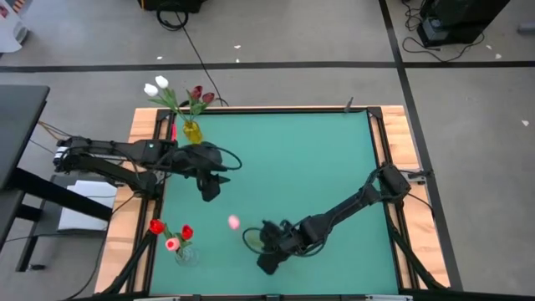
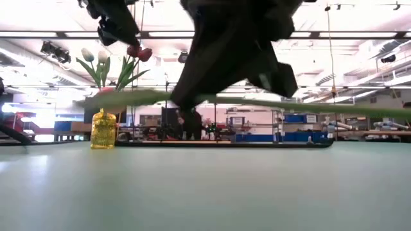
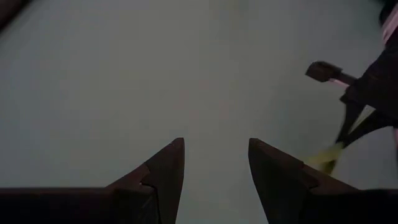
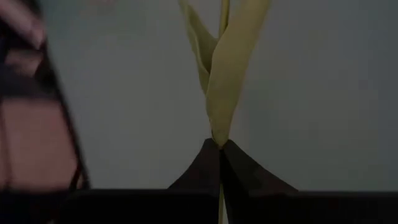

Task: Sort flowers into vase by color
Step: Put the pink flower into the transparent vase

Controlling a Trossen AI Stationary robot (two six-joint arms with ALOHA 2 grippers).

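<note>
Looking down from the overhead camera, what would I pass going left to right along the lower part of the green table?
Clear vase with red and pink tulips → loose pink tulip head → right gripper, shut on that tulip's stem.

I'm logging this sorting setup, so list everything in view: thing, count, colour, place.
yellow vase: one, far left corner of the green table, holding two white and two dark maroon tulips.
clear vase: one, near left corner, holding red and pink tulips.
pink tulip: one, pink head, green stem, near the table's front.
left gripper: open, empty, beside the yellow vase.
right gripper: shut on the pink tulip's stem.
</note>
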